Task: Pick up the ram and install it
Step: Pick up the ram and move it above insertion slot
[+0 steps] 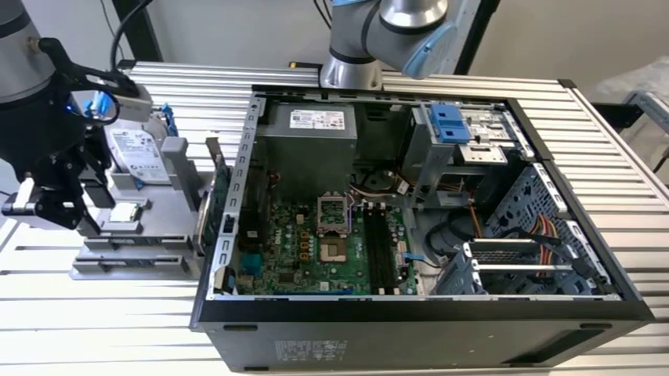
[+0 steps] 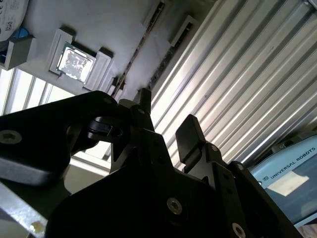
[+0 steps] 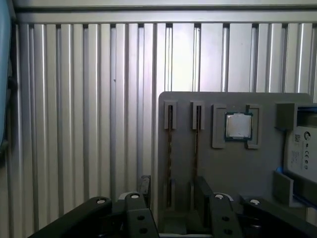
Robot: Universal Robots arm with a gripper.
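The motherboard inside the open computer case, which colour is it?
The flat motherboard is green, best seen in the exterior view.

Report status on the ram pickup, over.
Claw open, empty. Ram standing in gray fixture slot, not gripped. Nothing between them.
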